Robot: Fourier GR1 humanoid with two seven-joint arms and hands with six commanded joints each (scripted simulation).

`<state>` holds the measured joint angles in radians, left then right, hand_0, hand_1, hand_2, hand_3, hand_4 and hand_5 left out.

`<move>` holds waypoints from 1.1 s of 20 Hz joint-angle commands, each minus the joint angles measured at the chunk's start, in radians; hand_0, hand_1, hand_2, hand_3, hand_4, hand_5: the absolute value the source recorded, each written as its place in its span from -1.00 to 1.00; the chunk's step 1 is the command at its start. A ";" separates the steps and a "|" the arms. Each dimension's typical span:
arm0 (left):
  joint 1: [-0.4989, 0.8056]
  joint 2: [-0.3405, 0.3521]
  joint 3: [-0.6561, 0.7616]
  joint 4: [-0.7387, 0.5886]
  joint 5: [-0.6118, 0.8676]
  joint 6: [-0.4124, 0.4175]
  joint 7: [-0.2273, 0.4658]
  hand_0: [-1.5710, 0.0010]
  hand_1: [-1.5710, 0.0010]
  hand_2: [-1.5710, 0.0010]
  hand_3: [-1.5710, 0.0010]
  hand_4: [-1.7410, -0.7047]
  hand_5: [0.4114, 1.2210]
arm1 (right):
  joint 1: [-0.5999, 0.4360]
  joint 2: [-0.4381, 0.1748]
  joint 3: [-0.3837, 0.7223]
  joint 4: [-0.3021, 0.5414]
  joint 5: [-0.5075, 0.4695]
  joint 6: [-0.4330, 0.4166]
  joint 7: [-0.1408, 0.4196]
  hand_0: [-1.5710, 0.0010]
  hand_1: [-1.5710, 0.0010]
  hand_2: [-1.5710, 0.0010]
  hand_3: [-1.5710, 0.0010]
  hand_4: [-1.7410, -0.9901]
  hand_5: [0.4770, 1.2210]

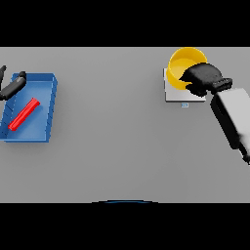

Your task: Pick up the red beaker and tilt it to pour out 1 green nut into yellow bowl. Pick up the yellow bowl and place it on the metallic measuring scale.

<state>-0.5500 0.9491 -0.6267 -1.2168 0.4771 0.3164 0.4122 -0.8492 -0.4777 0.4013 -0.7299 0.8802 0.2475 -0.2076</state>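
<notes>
Yellow round bowl [181, 66] is held above the square metallic measuring scale [172, 93], far right of the grey worktop [112, 141]. Right robot hand [204, 77] curls round its rim. Red beaker [23, 114] lies in a blue tray [47, 128]; left robot hand [11, 86] rests open, fingers straight, at the tray's far-left corner.

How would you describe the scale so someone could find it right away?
Look to the table's far right side. Under the yellow bowl, where the right robot hand rests, sits the scale, a flat pale square plate. It is the only flat light grey thing there; the blue tray lies far left.
</notes>
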 commanded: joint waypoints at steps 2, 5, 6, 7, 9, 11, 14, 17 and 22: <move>-0.010 0.003 -0.001 0.011 -0.006 -0.009 0.002 1.00 1.00 1.00 1.00 0.96 -0.26 | -0.002 0.003 -0.006 0.026 -0.006 -0.005 -0.013 -1.00 -1.00 -0.81 -0.72 -1.00 1.00; -0.001 -0.006 -0.001 0.019 -0.001 -0.014 -0.012 1.00 1.00 1.00 1.00 0.95 -0.26 | -0.015 0.029 -0.022 0.073 -0.023 0.007 -0.002 -0.94 -1.00 -0.76 -0.83 -1.00 1.00; -0.005 -0.011 -0.006 0.013 -0.005 -0.007 -0.003 1.00 1.00 1.00 1.00 0.96 -0.26 | -0.012 0.035 -0.019 0.082 -0.022 0.011 0.004 -0.87 -1.00 -0.74 -0.87 -1.00 1.00; -0.001 -0.004 -0.006 0.006 -0.007 -0.004 -0.006 1.00 1.00 1.00 1.00 0.96 -0.26 | -0.016 0.034 -0.022 0.102 -0.022 0.006 -0.007 -0.80 -1.00 -0.74 -0.89 -1.00 1.00; -0.003 -0.008 -0.006 0.019 -0.009 -0.008 -0.007 1.00 1.00 1.00 1.00 0.96 -0.25 | -0.020 0.027 -0.022 0.114 -0.021 0.013 -0.011 -0.78 -1.00 -0.76 -0.74 -1.00 1.00; -0.010 -0.019 -0.004 0.035 -0.009 -0.009 -0.009 1.00 1.00 1.00 1.00 0.95 -0.24 | -0.015 0.032 -0.029 0.108 -0.032 0.024 -0.021 -0.44 -0.68 -0.69 -0.35 -0.89 1.00; -0.012 -0.027 -0.004 0.033 -0.007 -0.007 -0.014 1.00 1.00 1.00 1.00 0.95 -0.22 | -0.023 0.029 -0.040 0.129 -0.039 0.046 -0.004 0.26 -0.05 -0.16 0.06 -0.59 0.45; -0.015 -0.025 -0.004 0.044 -0.009 -0.018 -0.020 1.00 1.00 1.00 1.00 0.96 -0.26 | -0.026 0.021 -0.029 0.126 -0.028 0.055 -0.013 0.62 0.39 0.23 0.28 -0.40 0.14; -0.007 -0.027 0.001 0.042 0.003 -0.023 -0.022 1.00 1.00 1.00 1.00 0.97 -0.29 | -0.035 0.024 -0.011 0.154 -0.008 0.050 -0.032 0.88 0.80 0.68 0.52 -0.20 -0.10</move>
<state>-0.5570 0.9221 -0.6258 -1.1751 0.4805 0.2937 0.3900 -0.8842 -0.4537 0.3906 -0.5753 0.8728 0.2971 -0.2391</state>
